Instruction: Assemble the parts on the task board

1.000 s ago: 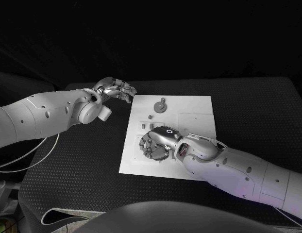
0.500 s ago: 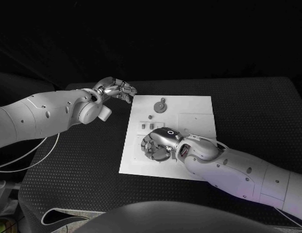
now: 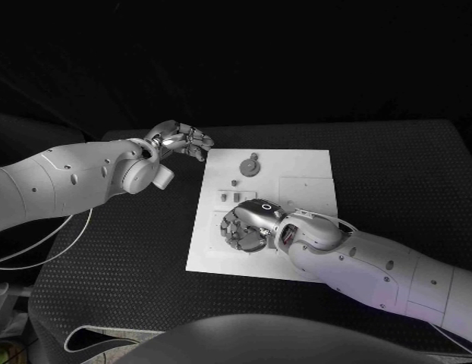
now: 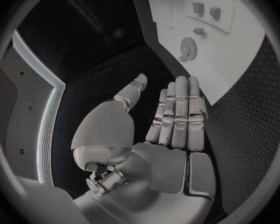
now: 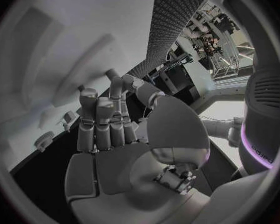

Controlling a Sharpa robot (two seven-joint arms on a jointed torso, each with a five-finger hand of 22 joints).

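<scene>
The white task board [image 3: 291, 197] lies in the middle of the black table. A round gear-like part [image 3: 251, 165] lies near its far edge, and small parts [image 3: 236, 196] sit below it. My right hand [image 3: 243, 227] hovers over the board's near left area, fingers curled toward the thumb and a small part held between them [image 5: 109, 129]. My left hand [image 3: 181, 140] sits off the board by its far left corner, with straight fingers held together, the thumb apart and nothing in its grasp [image 4: 171, 119]. The left wrist view shows the gear [image 4: 189, 46] and two square parts [image 4: 205, 9] on the board [image 4: 239, 55].
The black textured table [image 3: 116, 250] surrounds the board on all sides. A thin white cable [image 3: 39, 243] hangs from my left arm over the table's left edge. Small parts [image 5: 43, 140] lie on the board [image 5: 65, 45] beyond my right fingertips.
My right hand has shifted slightly over the board's near left area. The left hand has stayed put.
</scene>
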